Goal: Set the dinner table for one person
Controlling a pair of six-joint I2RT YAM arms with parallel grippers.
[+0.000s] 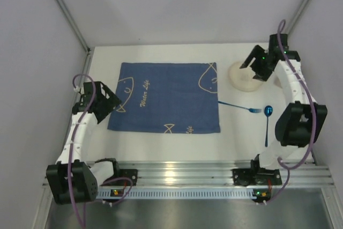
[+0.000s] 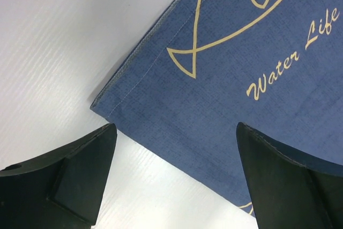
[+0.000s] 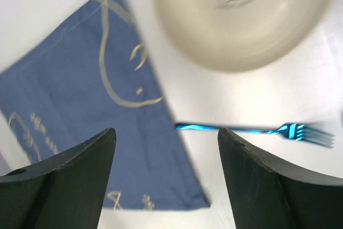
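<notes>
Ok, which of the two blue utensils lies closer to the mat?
The fork, lying crosswise with its handle end almost at the mat's right edge. The spoon lies lengthwise farther right, beyond the fork's prongs.

Right of the mat (image 1: 163,97), the right gripper (image 1: 252,71) hides part of the plate (image 1: 237,79). A pale thing (image 1: 278,81) past the plate sits mostly behind the arm (image 1: 293,87), too little to name. The right wrist view is smeared, with the plate's top cut off. The left wrist view catches only a mat corner.
</notes>
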